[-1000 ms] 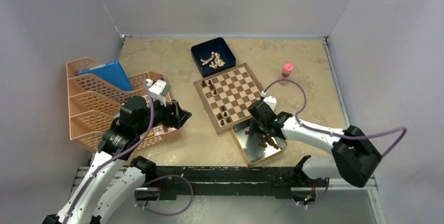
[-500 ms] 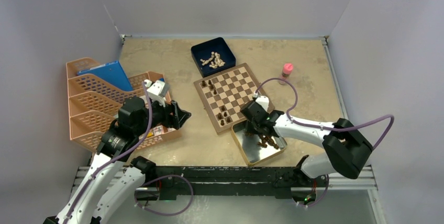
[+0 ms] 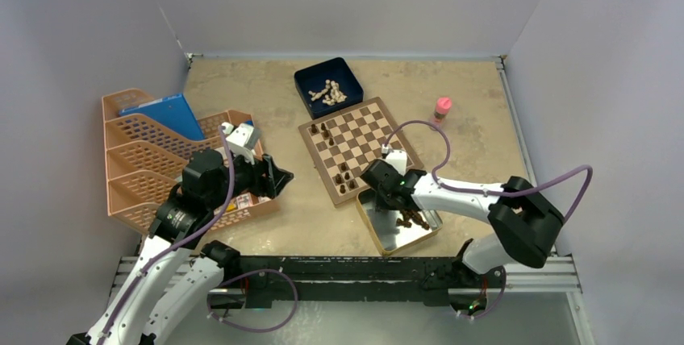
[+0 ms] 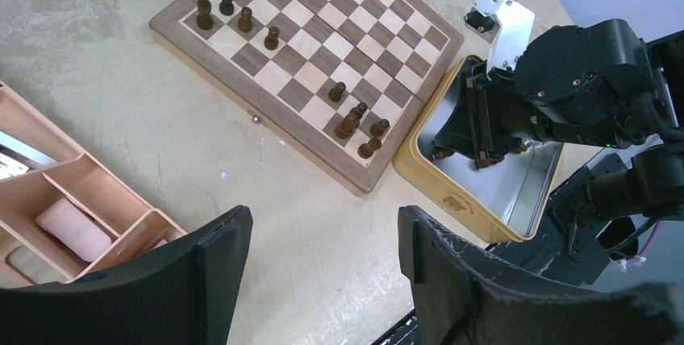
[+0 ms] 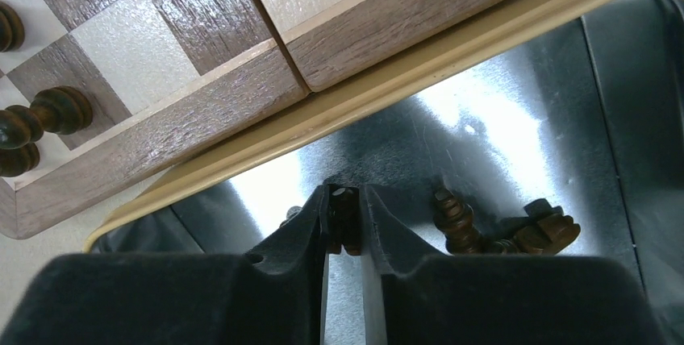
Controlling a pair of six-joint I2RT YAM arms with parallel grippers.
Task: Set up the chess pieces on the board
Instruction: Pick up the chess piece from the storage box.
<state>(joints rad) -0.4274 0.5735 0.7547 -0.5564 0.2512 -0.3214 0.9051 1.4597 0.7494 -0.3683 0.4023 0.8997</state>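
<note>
My left arm [image 3: 189, 200] is bent at the elbow out on my left side, with the wrist raised. My left gripper [image 4: 323, 232] has its jaws spread wide and holds nothing. My right arm [image 3: 460, 195] reaches low and to the left across my front, wrist tipped downward. My right gripper [image 5: 345, 200] has its jaws drawn close together, pinching a small dark chess piece [image 5: 347, 228].

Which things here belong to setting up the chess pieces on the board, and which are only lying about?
Belonging to the job:
- board
- dark chess pieces on it
- silver tin holding more
- right tool, closed on one dark piece in the tin
- blue box of pale pieces

Lying about:
- pink-capped bottle
- orange trays
</note>
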